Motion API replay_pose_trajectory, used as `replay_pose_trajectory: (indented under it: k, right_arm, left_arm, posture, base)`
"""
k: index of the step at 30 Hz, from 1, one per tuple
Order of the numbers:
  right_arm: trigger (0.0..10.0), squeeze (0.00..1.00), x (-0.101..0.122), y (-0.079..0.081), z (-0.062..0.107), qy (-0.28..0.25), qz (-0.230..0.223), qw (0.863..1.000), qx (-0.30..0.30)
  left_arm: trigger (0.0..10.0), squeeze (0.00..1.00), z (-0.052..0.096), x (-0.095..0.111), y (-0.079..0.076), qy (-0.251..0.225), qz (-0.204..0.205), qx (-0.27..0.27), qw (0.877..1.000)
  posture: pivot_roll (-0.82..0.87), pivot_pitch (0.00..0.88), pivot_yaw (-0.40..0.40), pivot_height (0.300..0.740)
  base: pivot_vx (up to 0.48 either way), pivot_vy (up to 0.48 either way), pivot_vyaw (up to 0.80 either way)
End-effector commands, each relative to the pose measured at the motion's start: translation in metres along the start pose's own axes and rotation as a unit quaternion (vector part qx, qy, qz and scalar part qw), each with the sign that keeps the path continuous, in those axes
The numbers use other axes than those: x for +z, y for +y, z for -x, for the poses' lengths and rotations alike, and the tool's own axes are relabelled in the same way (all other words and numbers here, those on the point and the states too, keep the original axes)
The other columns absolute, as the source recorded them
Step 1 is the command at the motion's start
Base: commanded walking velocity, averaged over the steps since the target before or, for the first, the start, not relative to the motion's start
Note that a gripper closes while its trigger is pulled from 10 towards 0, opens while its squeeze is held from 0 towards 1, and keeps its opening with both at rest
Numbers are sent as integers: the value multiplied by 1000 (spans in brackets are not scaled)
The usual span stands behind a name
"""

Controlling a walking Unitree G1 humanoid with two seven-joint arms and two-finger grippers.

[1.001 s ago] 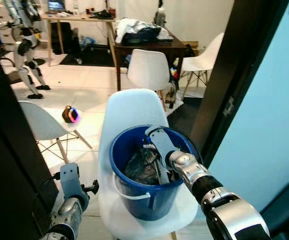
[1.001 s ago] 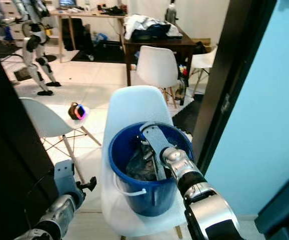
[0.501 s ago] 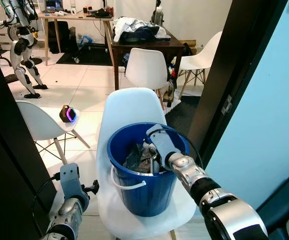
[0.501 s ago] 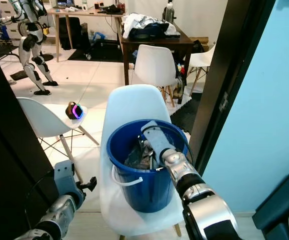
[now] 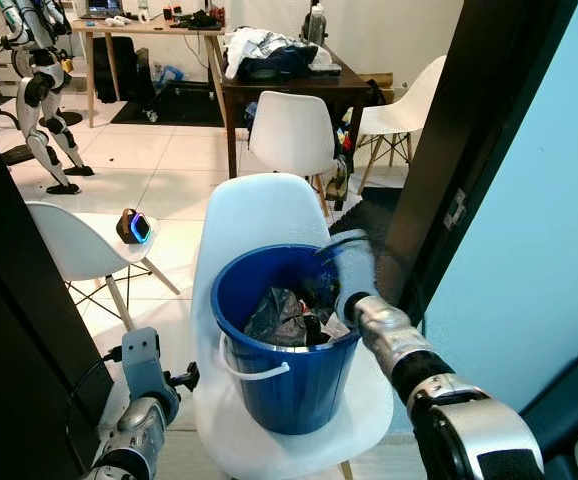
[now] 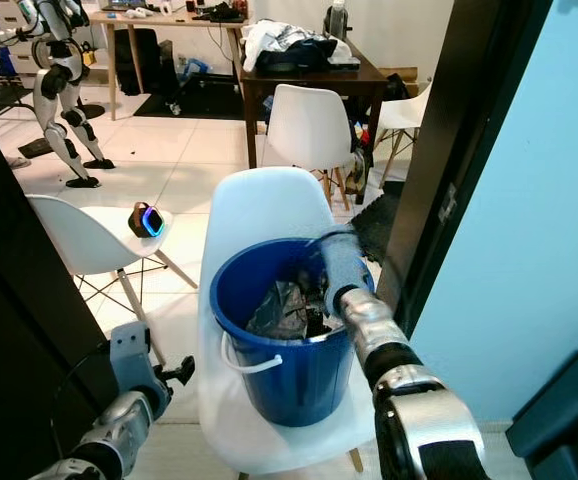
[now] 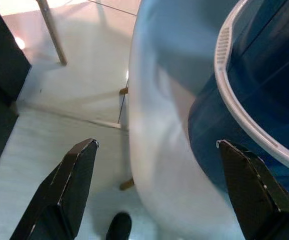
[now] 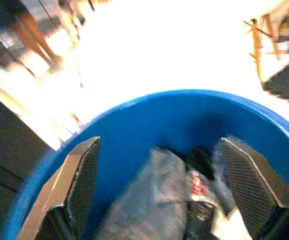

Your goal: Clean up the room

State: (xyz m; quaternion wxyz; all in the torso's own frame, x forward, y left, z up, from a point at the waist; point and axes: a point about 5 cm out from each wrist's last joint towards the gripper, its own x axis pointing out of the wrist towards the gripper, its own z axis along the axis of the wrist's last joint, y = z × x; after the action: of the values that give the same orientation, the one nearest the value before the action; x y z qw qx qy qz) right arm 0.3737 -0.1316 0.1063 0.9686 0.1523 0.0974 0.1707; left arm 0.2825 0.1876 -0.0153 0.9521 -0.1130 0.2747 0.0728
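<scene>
Blue bucket point(image 5: 284, 375) of crumpled trash point(image 5: 281, 318) stands on a white chair point(image 5: 259, 215). Right gripper point(image 8: 159, 195), fingers spread and empty, hovers at its rim; left gripper point(image 7: 154, 190) hangs released beside the seat. A dark door frame point(image 5: 449, 170) crowds the right side.

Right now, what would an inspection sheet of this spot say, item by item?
Surface: white chair carrying the blue bucket; pale tiled floor around it.
Job's things: the bucket holds crumpled grey plastic trash and darker scraps.
Clutter: a small dark speaker with a glowing ring on a second white chair; a clothes pile on the dark table.
Grippers: right gripper above the bucket's mouth, fingers open, empty; left gripper low beside the chair seat, fingers open.
Cables: a thin black one along the left arm.
Surroundings: another humanoid robot standing far left; a dark door frame to the right.
</scene>
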Motion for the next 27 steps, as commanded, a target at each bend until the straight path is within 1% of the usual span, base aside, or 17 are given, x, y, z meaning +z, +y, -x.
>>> replay_pose_trajectory:
  k: [1, 2, 3, 4, 5, 6, 7, 10, 12, 13, 14, 16, 19, 20, 21, 23, 27]
  right_arm:
    - [10000, 0, -2, -3, 5, -23, -44, 999, 19]
    - [10000, 0, -2, -3, 5, -23, -44, 999, 19]
    - [10000, 0, -12, -11, 16, -30, -88, 994, 52]
    - [10000, 0, -24, -19, 26, -25, -107, 992, 68]
    - [10000, 0, -24, -19, 26, -25, -107, 992, 68]
    - [10000, 0, -31, -23, 33, -21, -117, 990, 77]
    - [10000, 0, -45, -35, 44, -3, -127, 991, 50]
    - [10000, 0, -54, -43, 51, 8, -135, 990, 30]
    - [10000, 0, -68, -63, 71, 5, -185, 983, -17]
    - [10000, 0, -68, -63, 71, 5, -185, 983, -17]
    - [10000, 0, -73, -70, 80, -7, -215, 976, -29]
    - [10000, 0, -77, -77, 89, -22, -243, 969, -39]
    - [10000, 0, -79, -78, 91, -23, -246, 968, -44]
    - [10000, 0, -87, -83, 98, -8, -249, 965, -75]
    - [10000, 0, -87, -83, 98, -8, -249, 965, -75]
    - [10000, 0, -109, -91, 115, 36, -252, 956, -144]
    - [10000, 0, -126, -92, 127, 65, -258, 946, -185]
  left_arm:
    - [10000, 0, 2, -8, 7, 18, -11, 10, 1000]
    - [10000, 0, 2, -8, 7, 18, -11, 10, 1000]
    - [10000, 0, 5, -16, 13, 31, -16, 15, 999]
    - [10000, 0, 8, -21, 17, 40, -21, 21, 999]
    - [10000, 0, 8, -21, 17, 40, -21, 21, 999]
    - [10000, 0, 9, -25, 20, 45, -23, 25, 998]
    - [10000, 0, 11, -30, 24, 55, -26, 31, 998]
    - [10000, 0, 13, -34, 26, 63, -28, 35, 997]
    - [10000, 0, 17, -44, 33, 80, -22, 48, 995]
    - [10000, 0, 17, -44, 33, 80, -22, 48, 995]
    - [10000, 0, 20, -50, 37, 91, -21, 54, 994]
    - [10000, 0, 23, -56, 41, 101, -23, 61, 993]
    - [10000, 0, 24, -57, 41, 104, -24, 62, 992]
    - [10000, 0, 26, -61, 43, 110, -26, 64, 992]
    - [10000, 0, 26, -61, 43, 110, -26, 64, 992]
    - [10000, 0, 29, -68, 45, 121, -29, 67, 990]
    - [10000, 0, 30, -70, 45, 125, -35, 67, 989]
  posture:
    - [-30, 0, -35, 708]
    - [-30, 0, -35, 708]
    - [-36, 0, -31, 708]
    - [-42, 0, -28, 708]
    - [-42, 0, -28, 708]
    - [-42, 0, -28, 708]
    - [-38, 0, -29, 708]
    - [-38, 0, -29, 708]
    - [-37, 0, -33, 708]
    - [-37, 0, -33, 708]
    - [-42, 0, -30, 708]
    - [-43, 0, -30, 708]
    - [-44, 0, -30, 708]
    - [-45, 0, -29, 708]
    - [-45, 0, -29, 708]
    - [-42, 0, -29, 708]
    - [-39, 0, -30, 708]
  base:
    - [-480, 0, 0]
    - [-480, 0, 0]
    - [-480, 0, 0]
    - [-480, 0, 0]
    - [-480, 0, 0]
    - [-480, 0, 0]
    - [-379, 0, 0]
    - [-379, 0, 0]
    - [-360, 0, 0]
    - [-360, 0, 0]
    - [-368, 0, 0]
    - [-368, 0, 0]
    - [-368, 0, 0]
    - [-368, 0, 0]
    - [-368, 0, 0]
    - [-349, 0, 0]
    - [-281, 0, 0]
